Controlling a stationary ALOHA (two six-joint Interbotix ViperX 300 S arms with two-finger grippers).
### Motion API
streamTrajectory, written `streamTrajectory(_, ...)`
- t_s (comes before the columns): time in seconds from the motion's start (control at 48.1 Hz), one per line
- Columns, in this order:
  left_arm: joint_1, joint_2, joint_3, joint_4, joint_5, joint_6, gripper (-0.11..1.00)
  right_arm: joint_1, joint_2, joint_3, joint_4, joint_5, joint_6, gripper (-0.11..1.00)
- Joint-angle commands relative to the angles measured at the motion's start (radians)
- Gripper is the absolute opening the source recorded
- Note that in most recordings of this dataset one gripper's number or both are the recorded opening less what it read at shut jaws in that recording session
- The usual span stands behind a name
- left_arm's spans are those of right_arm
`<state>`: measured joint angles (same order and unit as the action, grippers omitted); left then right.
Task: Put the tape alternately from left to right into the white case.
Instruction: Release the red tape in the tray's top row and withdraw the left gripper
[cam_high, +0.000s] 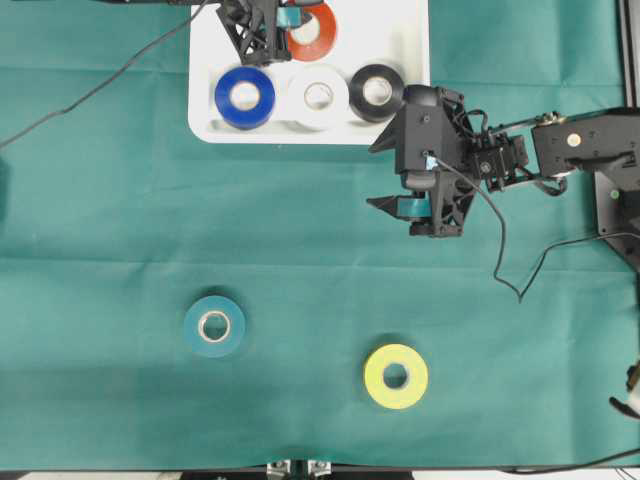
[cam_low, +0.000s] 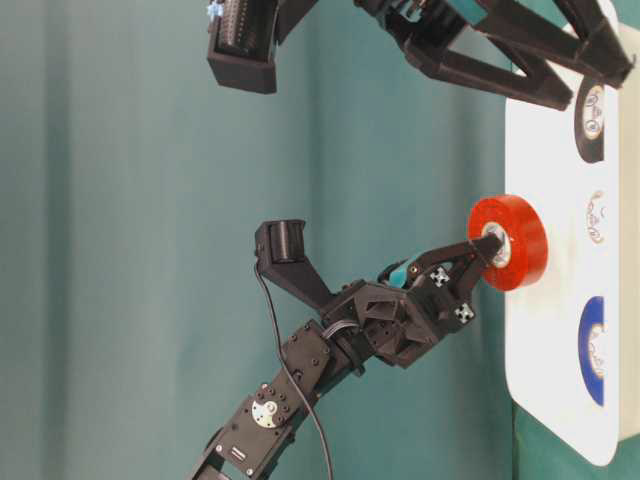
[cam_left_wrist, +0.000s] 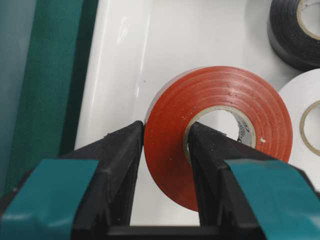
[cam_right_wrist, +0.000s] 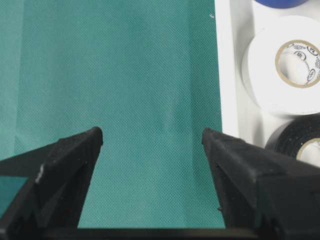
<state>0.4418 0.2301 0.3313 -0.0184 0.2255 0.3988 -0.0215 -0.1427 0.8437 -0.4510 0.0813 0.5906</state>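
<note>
Matte black fingers (cam_left_wrist: 117, 165) of the left gripper (cam_left_wrist: 165, 137) pinch the wall of a glossy red-orange tape ring (cam_left_wrist: 225, 107), one finger inside its pale core, above the smooth white plastic tray (cam_left_wrist: 120, 60). The right gripper (cam_right_wrist: 152, 137) gapes wide over woven green cloth (cam_right_wrist: 110, 65).
</note>
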Motion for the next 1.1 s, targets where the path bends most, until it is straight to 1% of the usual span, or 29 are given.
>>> streamTrajectory(0.0, -0.003, -0.028, -0.012, -0.002, -0.009, 0.0, -0.02, 0.002, -0.021, -0.008, 0.002, -0.008, 0.002, 0.85)
streamTrajectory(0.104, -0.003, -0.029, -0.011, -0.003, -0.011, -0.005, -0.01, 0.002, -0.021, -0.008, 0.002, -0.009, 0.002, 0.85)
streamTrajectory(0.187, -0.006, -0.031, -0.009, -0.003, -0.009, -0.008, 0.11, 0.002, -0.021, -0.008, 0.002, -0.009, 0.002, 0.85)
streamTrajectory(0.27, -0.011, -0.037, -0.006, -0.003, -0.009, -0.006, 0.3, 0.002, -0.021, -0.008, 0.002, -0.008, 0.002, 0.85)
streamTrajectory(0.354, -0.015, -0.048, 0.0, -0.003, -0.009, -0.006, 0.57, 0.002, -0.021, -0.006, 0.002, -0.009, 0.002, 0.85)
streamTrajectory(0.416, -0.015, -0.057, 0.008, -0.003, -0.009, -0.006, 0.74, 0.002, -0.021, -0.006, 0.002, -0.009, 0.002, 0.85)
streamTrajectory(0.437, -0.017, -0.06, 0.011, -0.003, -0.009, -0.006, 0.79, 0.002, -0.021, -0.006, 0.002, -0.009, 0.002, 0.85)
streamTrajectory(0.458, -0.017, -0.063, 0.015, -0.005, -0.009, -0.008, 0.82, 0.002, -0.02, -0.006, 0.002, -0.009, 0.002, 0.85)
streamTrajectory(0.52, -0.017, -0.075, 0.028, -0.005, -0.011, -0.008, 0.8, 0.002, -0.021, -0.006, 0.002, -0.009, 0.002, 0.85)
streamTrajectory(0.603, -0.017, -0.086, 0.04, -0.005, -0.011, -0.009, 0.82, 0.002, -0.021, -0.006, 0.002, -0.009, 0.002, 0.85)
streamTrajectory(0.853, -0.021, -0.101, 0.067, -0.006, -0.011, -0.021, 0.82, 0.002, -0.021, -0.005, 0.002, -0.009, 0.002, 0.85)
streamTrajectory(1.082, -0.054, -0.132, 0.091, -0.006, -0.011, -0.032, 0.82, 0.002, -0.021, -0.003, 0.002, -0.009, 0.003, 0.85)
